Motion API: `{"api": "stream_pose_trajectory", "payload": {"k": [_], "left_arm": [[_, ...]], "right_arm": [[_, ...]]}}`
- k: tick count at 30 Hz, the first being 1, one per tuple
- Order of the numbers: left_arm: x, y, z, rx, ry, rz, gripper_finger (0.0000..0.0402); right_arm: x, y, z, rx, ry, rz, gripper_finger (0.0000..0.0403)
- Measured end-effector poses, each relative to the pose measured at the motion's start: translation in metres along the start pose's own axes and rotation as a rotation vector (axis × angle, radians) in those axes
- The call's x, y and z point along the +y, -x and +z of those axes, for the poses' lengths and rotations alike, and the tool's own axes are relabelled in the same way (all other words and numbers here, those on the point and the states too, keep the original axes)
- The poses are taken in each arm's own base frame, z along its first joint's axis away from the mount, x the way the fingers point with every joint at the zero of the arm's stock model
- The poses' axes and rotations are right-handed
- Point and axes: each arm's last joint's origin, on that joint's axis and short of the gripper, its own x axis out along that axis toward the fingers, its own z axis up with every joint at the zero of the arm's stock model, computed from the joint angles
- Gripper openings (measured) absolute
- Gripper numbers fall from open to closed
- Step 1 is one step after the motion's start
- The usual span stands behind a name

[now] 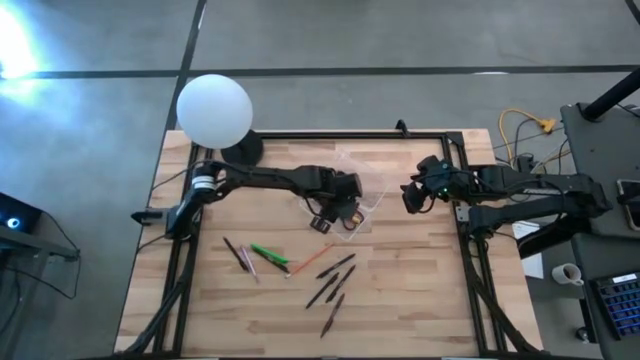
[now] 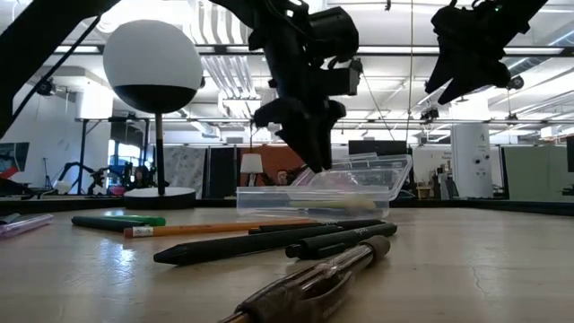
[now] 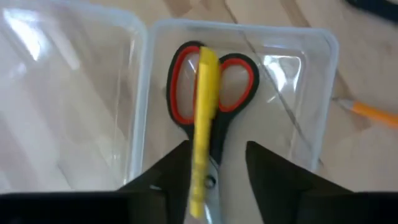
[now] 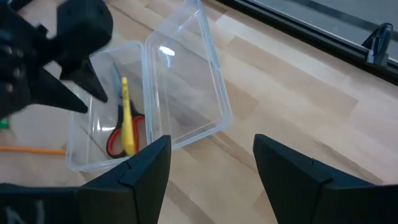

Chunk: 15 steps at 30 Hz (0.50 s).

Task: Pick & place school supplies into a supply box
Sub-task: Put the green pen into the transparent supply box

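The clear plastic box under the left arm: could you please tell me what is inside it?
Inside the box lie red-handled scissors with a yellow pen on top of them. The pen covers part of the scissors, and the left claw, open above, hides the blades.

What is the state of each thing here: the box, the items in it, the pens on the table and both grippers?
Supply box: lid open, on the table.
Scissors: closed, lying inside the box.
Yellow pen: lying in the box on top of the scissors.
Remaining pens and pencils: loose on the table.
Left gripper: over the box, fingers open, empty.
Right gripper: beside the box, open, empty.
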Motion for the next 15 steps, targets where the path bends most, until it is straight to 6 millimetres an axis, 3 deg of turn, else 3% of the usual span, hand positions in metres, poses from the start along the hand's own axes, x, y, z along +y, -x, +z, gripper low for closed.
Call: {"api": "stream_pose_trajectory", "payload": {"k": [4,7,15], "left_arm": [[-0.005,0.018,0.0,0.027,0.141,-0.01,0.0184],[-0.023,0.036,-0.003,0.072,0.175,-0.048,0.0193],[-0.108,0.059,-0.027,0.146,0.12,-0.138,0.0174]], "right_arm": [[0.0,-0.001,-0.001,0.008,0.028,-0.002,0.0219],[0.001,-0.002,-0.001,0.021,0.063,0.01,0.0219],[0.002,-0.003,-0.001,0.022,0.121,0.014,0.0219]]}}
